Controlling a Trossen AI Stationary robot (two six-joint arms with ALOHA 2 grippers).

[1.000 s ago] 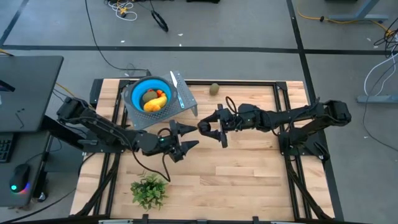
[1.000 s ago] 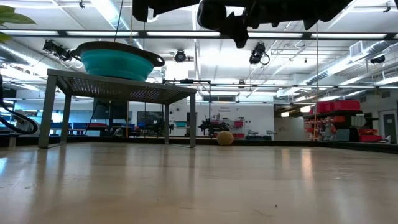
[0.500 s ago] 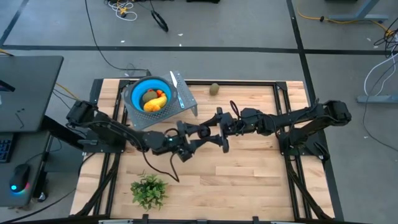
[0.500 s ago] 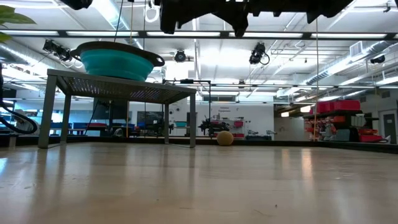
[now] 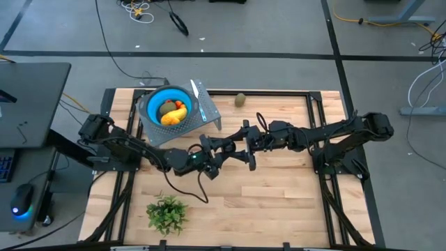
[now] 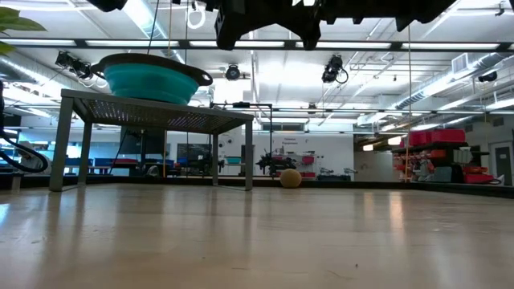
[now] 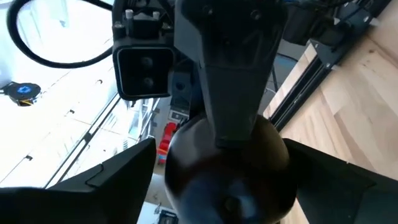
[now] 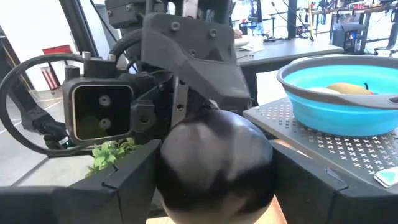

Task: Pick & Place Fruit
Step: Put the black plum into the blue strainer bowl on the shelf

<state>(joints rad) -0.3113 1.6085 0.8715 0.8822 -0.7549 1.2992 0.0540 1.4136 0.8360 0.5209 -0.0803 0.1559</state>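
So in the high view the left arm is swinging in from beside the metal stand point(image 5: 209, 120), and now the left gripper point(image 5: 214, 150) is sitting nose to nose with the right gripper point(image 5: 238, 144) over the middle of the counter point(image 5: 279, 195). A moment ago they were already close together, so this looks like a handover starting. The blue bowl point(image 5: 150, 104) on the stand is already holding a yellow-orange piece point(image 5: 175, 116) and a couple of others, and one olive oval point(image 5: 240, 99) is still waiting at the counter's far edge. The dark ball is hidden under the arms here. The low view is cutting both grippers off at the top, so it's no help. In the left wrist view the dark ball point(image 7: 230, 168) is sitting between the left jaws with the other arm's finger across it. I can't tell whether the left jaws are actually gripping it yet. In the right wrist view the right jaws are clamping the ball, with the bowl just behind.
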